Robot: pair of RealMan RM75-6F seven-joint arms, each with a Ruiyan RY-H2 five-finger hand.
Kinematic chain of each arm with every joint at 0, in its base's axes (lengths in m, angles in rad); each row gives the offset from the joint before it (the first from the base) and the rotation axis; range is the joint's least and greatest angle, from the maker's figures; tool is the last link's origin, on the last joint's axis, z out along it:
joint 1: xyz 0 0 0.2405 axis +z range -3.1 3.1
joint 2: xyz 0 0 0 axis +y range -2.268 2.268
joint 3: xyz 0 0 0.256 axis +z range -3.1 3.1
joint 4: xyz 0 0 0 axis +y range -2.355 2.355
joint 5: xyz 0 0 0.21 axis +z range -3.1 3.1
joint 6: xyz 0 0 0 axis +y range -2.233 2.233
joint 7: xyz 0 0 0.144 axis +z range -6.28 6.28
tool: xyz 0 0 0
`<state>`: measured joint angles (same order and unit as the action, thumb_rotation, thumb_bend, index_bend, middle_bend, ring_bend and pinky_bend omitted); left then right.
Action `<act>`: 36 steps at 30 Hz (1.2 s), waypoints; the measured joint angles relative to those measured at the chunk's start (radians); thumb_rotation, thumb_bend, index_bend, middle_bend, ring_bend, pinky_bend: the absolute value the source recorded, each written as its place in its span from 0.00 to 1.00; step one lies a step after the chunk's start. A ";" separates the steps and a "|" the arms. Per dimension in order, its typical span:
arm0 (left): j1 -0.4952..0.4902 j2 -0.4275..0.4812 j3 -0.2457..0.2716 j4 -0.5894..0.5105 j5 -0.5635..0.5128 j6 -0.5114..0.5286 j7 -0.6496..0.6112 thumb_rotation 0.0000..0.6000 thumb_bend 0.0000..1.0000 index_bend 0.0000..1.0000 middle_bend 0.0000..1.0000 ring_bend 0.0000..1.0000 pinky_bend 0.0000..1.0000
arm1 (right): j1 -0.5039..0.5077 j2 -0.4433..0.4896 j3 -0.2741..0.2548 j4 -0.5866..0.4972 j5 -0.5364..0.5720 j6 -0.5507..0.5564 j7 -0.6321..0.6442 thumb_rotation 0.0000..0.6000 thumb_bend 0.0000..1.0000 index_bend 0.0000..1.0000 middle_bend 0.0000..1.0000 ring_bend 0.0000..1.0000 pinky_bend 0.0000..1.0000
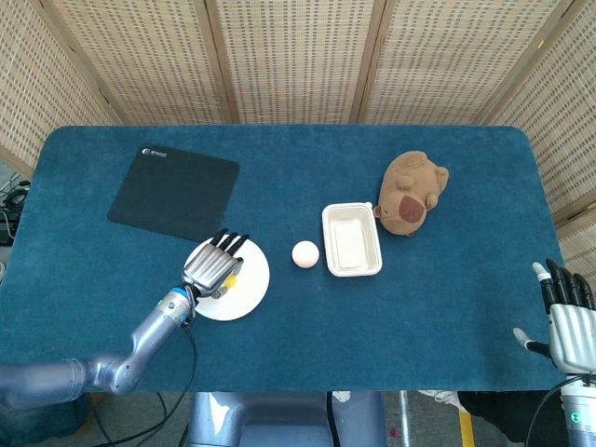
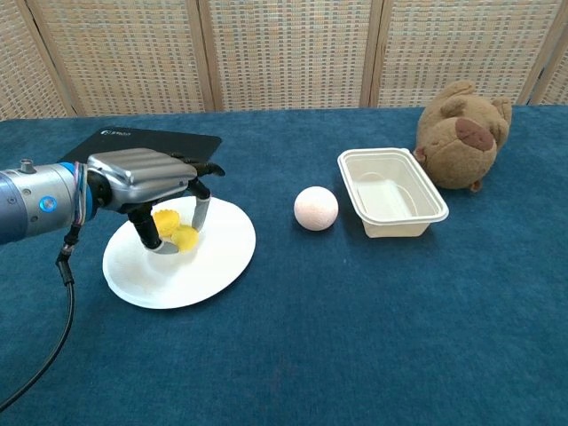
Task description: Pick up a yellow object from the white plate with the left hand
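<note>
Now left robot hand [image 2: 146, 182] pinches a round yellow object [image 2: 185, 237] above the smooth white plate [image 2: 217, 266].

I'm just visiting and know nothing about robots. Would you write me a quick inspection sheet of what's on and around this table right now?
Surface: blue cloth table.
Job's things: white plate carrying two yellow objects, one against the other.
Clutter: black mat, pale ball, empty white tray, brown plush toy.
Hands: left hand over the plate, fingers curled around the yellow objects; whether it grips one is unclear. Right hand off the table's near right corner, fingers spread, holding nothing.
Cables: black cable hanging from the left arm.
Surroundings: woven screen panels behind the table.
</note>
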<state>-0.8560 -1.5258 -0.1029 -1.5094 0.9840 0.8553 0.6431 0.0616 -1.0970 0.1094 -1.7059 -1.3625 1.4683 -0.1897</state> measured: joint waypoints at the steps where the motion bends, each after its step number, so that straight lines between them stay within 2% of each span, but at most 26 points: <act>1: 0.000 0.009 -0.003 -0.007 -0.001 0.005 -0.001 1.00 0.31 0.54 0.00 0.00 0.00 | 0.000 0.000 0.000 0.000 0.000 0.000 0.001 1.00 0.00 0.02 0.00 0.00 0.00; 6: 0.000 0.063 -0.024 -0.022 -0.034 0.021 -0.020 1.00 0.31 0.54 0.00 0.00 0.00 | 0.000 0.002 -0.002 -0.001 -0.002 0.000 0.006 1.00 0.00 0.02 0.00 0.00 0.00; 10: 0.000 0.071 -0.031 0.010 -0.067 0.014 -0.045 1.00 0.32 0.54 0.00 0.00 0.00 | 0.000 0.002 -0.003 -0.002 -0.001 -0.003 0.005 1.00 0.00 0.02 0.00 0.00 0.00; 19: -0.007 0.039 -0.038 0.111 -0.095 -0.033 -0.129 1.00 0.33 0.54 0.00 0.00 0.00 | 0.002 0.002 -0.003 -0.002 0.005 -0.007 0.004 1.00 0.00 0.03 0.00 0.00 0.00; 31: -0.029 0.006 -0.025 0.157 -0.129 -0.050 -0.123 1.00 0.32 0.53 0.00 0.00 0.00 | 0.004 0.008 -0.001 -0.001 0.011 -0.014 0.019 1.00 0.00 0.03 0.00 0.00 0.00; 36: -0.034 -0.011 -0.019 0.175 -0.132 -0.057 -0.125 1.00 0.27 0.41 0.00 0.00 0.00 | 0.003 0.007 -0.003 -0.003 0.008 -0.012 0.014 1.00 0.00 0.03 0.00 0.00 0.00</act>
<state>-0.8903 -1.5363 -0.1217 -1.3343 0.8517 0.7982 0.5177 0.0649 -1.0902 0.1060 -1.7085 -1.3546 1.4560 -0.1756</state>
